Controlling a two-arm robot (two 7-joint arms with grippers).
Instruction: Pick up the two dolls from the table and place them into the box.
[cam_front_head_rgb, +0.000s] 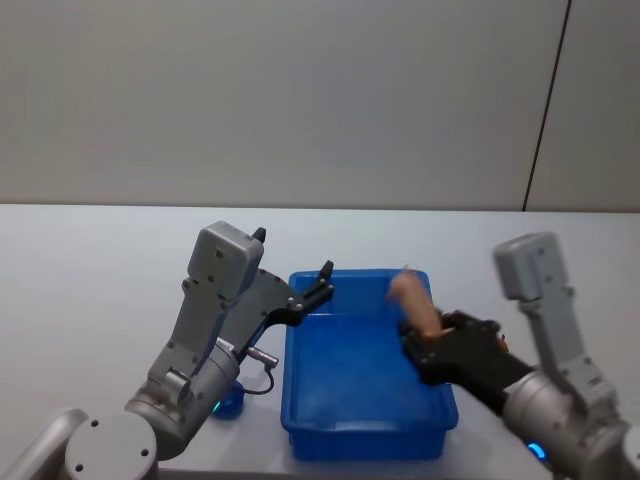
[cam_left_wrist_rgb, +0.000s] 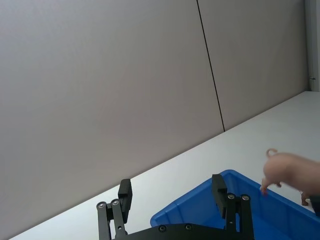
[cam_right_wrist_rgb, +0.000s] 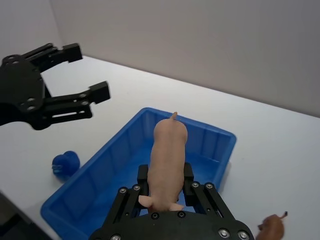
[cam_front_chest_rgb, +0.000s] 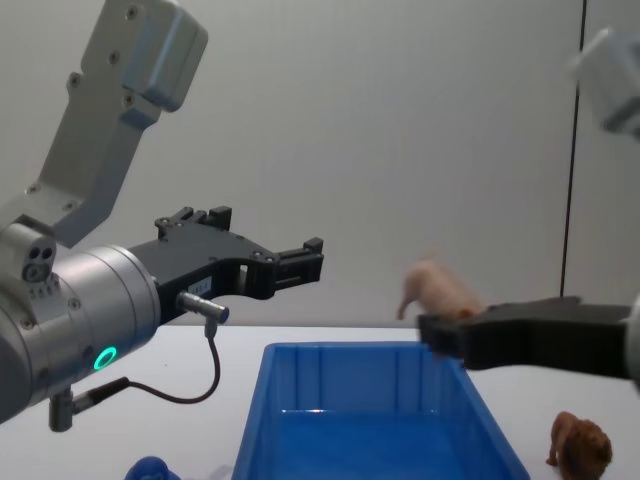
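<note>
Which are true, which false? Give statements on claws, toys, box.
1. The right claw holds a pink pig toy above the box. True.
2. The left claw is shut on a toy. False: it is open and empty.
3. The brown animal figure lies inside the box. False: it stands on the table, right of the box.
4. The blue toy lies on the table, left of the box. True.

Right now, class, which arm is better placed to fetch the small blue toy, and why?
Left. The blue toy lies left of the box, near the open, empty left claw; the right claw is shut on a pink pig above the box.
</note>
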